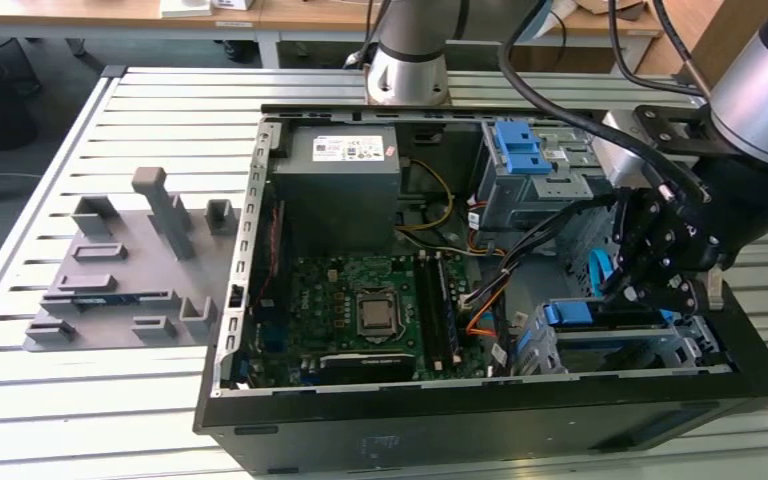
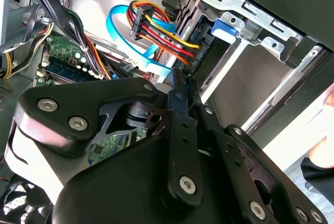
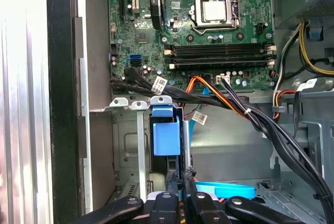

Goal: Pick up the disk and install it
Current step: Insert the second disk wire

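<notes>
Open computer case (image 1: 244,300) lying flat on a slatted metal table (image 1: 37,400), centre of the exterior view. Gripper (image 1: 654,292) lowered into the case at the lower right of that view, tips down beside the drive cage (image 1: 684,345). Fingers (image 3: 183,182) drawn close together in the first wrist view, tips all but meeting, nothing plainly pinched between them; the same narrow black bars (image 2: 177,104) seen from behind in the second wrist view, reaching toward a plug of red, yellow and orange wires (image 2: 162,31). Disk (image 1: 620,320) sitting in the cage at the lower right of the exterior view, just under the gripper tips, dark narrow edge up and blue rail end (image 1: 574,312) toward the motherboard (image 1: 364,300). Cannot tell whether tips and disk touch. In the first wrist view a blue tab (image 3: 166,136) standing in the cage slot just ahead of the fingertips. Light blue flat cable (image 2: 122,36) looping past the wires. Big grey box with a white sticker (image 1: 344,165) at the upper middle of the exterior view, ridged blue latch (image 1: 524,150) to the exterior view's right of it. Grey plastic fixture (image 1: 124,270) on the table at the exterior view's left, well apart from the case.
</notes>
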You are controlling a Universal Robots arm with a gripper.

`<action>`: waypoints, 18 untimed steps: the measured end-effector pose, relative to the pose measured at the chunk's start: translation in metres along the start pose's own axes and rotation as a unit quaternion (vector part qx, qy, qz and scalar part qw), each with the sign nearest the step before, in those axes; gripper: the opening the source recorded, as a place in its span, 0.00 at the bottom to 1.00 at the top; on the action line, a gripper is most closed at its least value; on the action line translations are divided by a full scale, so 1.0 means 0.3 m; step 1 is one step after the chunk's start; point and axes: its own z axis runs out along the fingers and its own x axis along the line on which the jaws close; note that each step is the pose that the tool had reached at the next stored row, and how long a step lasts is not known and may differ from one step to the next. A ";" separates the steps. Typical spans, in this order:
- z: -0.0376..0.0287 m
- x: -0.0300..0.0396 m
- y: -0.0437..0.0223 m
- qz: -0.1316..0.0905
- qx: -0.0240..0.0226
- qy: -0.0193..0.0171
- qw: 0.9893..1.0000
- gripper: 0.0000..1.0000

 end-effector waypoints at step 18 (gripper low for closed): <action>0.015 0.002 -0.003 0.002 0.000 0.000 1.000 0.16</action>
